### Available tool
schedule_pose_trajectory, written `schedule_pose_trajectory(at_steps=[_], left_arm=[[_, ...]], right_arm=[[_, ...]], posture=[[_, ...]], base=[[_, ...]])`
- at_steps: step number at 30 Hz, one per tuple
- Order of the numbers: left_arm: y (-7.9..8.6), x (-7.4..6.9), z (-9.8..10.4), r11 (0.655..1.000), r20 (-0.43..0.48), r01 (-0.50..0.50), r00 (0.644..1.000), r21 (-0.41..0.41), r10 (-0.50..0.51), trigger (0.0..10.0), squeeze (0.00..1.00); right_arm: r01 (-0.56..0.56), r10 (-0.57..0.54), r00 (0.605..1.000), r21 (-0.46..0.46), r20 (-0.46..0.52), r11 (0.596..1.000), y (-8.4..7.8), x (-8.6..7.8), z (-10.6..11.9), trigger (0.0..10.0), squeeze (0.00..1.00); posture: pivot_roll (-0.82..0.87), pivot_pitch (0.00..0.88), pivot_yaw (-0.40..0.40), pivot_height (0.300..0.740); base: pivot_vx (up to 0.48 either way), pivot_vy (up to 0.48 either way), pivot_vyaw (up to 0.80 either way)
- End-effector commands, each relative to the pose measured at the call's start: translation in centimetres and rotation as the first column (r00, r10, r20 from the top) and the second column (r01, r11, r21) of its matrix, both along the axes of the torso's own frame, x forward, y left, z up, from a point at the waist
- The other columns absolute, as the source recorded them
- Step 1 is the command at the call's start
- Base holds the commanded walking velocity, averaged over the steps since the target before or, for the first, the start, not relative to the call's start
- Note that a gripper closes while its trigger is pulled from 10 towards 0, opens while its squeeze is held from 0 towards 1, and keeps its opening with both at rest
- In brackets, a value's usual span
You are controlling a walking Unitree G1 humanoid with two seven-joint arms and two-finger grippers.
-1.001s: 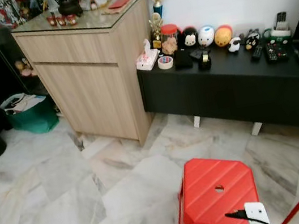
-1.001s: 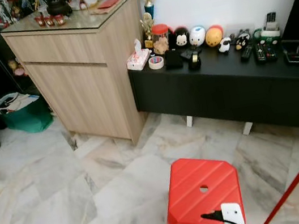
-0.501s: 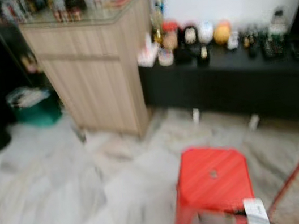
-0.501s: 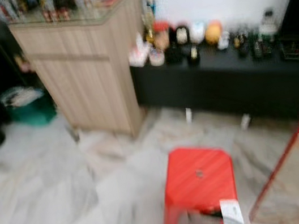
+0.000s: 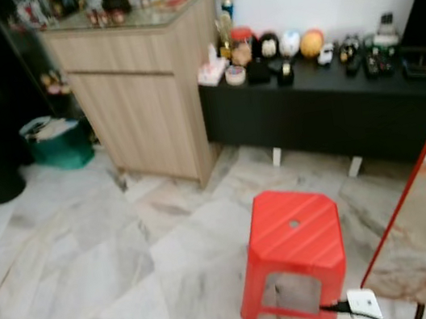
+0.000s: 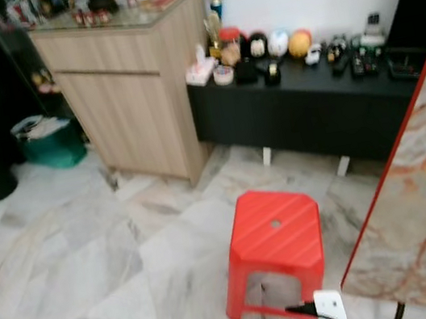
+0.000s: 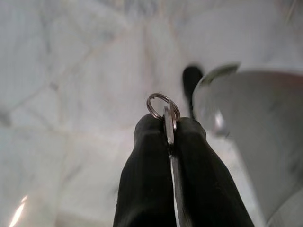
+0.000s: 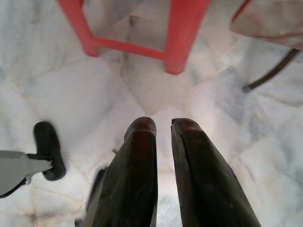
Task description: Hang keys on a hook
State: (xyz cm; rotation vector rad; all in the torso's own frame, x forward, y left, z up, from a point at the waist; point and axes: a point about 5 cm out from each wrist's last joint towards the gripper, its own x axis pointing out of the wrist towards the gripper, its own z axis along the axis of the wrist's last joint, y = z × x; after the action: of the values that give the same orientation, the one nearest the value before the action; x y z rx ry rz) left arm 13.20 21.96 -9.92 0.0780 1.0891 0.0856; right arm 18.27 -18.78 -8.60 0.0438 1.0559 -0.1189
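1. From the head cameras: a red stool [image 5: 293, 232] stands on the marble floor, with a wooden cabinet [image 5: 147, 80] and a low black sideboard [image 5: 328, 111] along the wall beyond it. A marble-patterned panel with a red edge [image 6: 424, 198] leans in on the robot's right. I can make out no hook here, so I judge the robot is at the carrying stage.
2. Left wrist view: the left gripper [image 7: 169, 125] has its fingers pressed together on the keys [image 7: 166, 113], the split ring poking out above the tips, over bare floor.
3. Right wrist view: the right gripper [image 8: 163, 127] hangs low near the stool's legs, fingers a narrow gap apart, holding nothing.
4. Next, I think, it must find the hook, then lift the ring toward it.
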Motion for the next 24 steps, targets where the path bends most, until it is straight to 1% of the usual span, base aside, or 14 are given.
schedule_pose_trajectory(at_steps=[1,4,8,12,15,19,22,24], left_arm=[[-0.5,-0.4,-0.2,1.000,-0.027,0.024,0.999,-0.006,-0.024,10.0,0.00],[-0.5,-0.4,-0.3,1.000,-0.028,0.030,0.999,-0.001,-0.030,10.0,0.00],[-0.7,-0.6,-0.3,1.000,-0.022,0.013,1.000,-0.009,-0.013,10.0,0.00],[-1.2,-0.7,-0.5,0.999,-0.034,0.053,0.998,0.004,-0.053,10.0,0.00],[-1.2,-0.6,-0.4,0.998,-0.030,0.063,0.998,0.019,-0.063,10.0,0.00],[-1.6,-0.8,-0.6,0.997,-0.040,0.073,0.997,0.010,-0.073,10.0,0.00],[-2.3,-0.6,-0.6,0.995,-0.042,0.094,0.995,0.014,-0.093,10.0,0.00],[-3.0,-0.3,-0.6,0.995,-0.037,0.099,0.994,0.010,-0.099,10.0,0.00]], right_arm=[[0.001,-0.001,1.000,-0.004,-0.022,1.000,-0.3,-0.5,-0.2,10.0,0.00],[0.000,-0.001,1.000,-0.004,-0.022,1.000,-0.3,-0.5,-0.2,10.0,0.00],[0.007,-0.007,1.000,-0.005,-0.022,1.000,-0.4,-0.5,-0.2,10.0,0.00],[0.005,-0.005,1.000,-0.004,-0.022,1.000,-0.4,-0.5,-0.2,10.0,0.00],[0.005,-0.005,1.000,-0.004,-0.021,1.000,-0.4,-0.5,-0.2,10.0,0.00],[0.004,-0.004,1.000,0.000,-0.020,1.000,-0.4,-0.5,-0.2,10.0,0.00],[0.006,-0.006,1.000,0.002,-0.020,1.000,-0.4,-0.5,-0.2,10.0,0.00],[0.006,-0.006,1.000,0.002,-0.021,1.000,-0.4,-0.5,-0.2,10.0,0.00]], posture=[[0.01,0.000,-0.006,0.740],[0.02,0.000,-0.008,0.740],[0.01,0.000,-0.009,0.740],[0.01,0.000,-0.013,0.740],[0.01,0.000,-0.013,0.740],[0.01,0.000,-0.015,0.740],[0.01,0.000,-0.015,0.740],[0.01,0.000,-0.015,0.740]], base=[[0.000,0.000,0.00],[0.000,0.000,0.00],[0.000,0.000,0.00],[0.000,0.000,0.00],[0.000,0.000,0.00],[0.000,-0.480,0.00],[0.000,-0.480,0.00],[0.000,-0.480,0.00]])
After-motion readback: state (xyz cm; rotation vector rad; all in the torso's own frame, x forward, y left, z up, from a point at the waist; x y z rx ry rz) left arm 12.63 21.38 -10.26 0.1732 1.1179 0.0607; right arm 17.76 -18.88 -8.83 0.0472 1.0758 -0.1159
